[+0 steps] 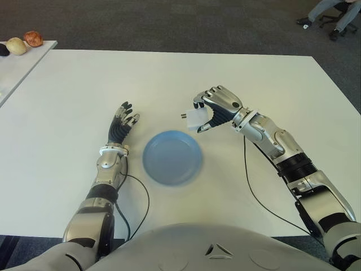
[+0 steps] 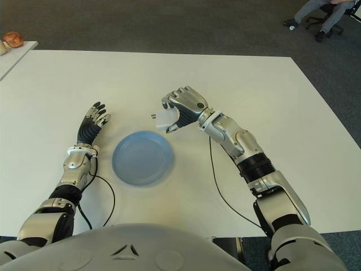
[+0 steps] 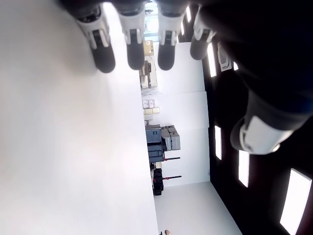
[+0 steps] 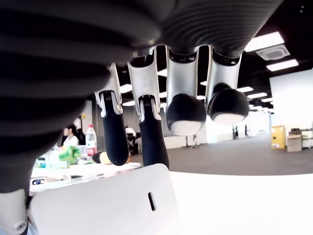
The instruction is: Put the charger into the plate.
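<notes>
Left eye view shows the right hand (image 1: 211,110) raised over the white table (image 1: 79,90), its fingers (image 4: 146,132) curled around the white charger (image 1: 194,119), which hangs just beyond the far right edge of the blue plate (image 1: 172,157) with its prongs pointing toward the robot's left. Over on the other side of the plate, the left hand (image 1: 121,127) is turned on its side with its fingers (image 3: 134,41) stretched out loose and holding nothing.

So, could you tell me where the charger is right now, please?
The white charger is held in the right hand, above the table just beyond the blue plate's far right rim.
</notes>
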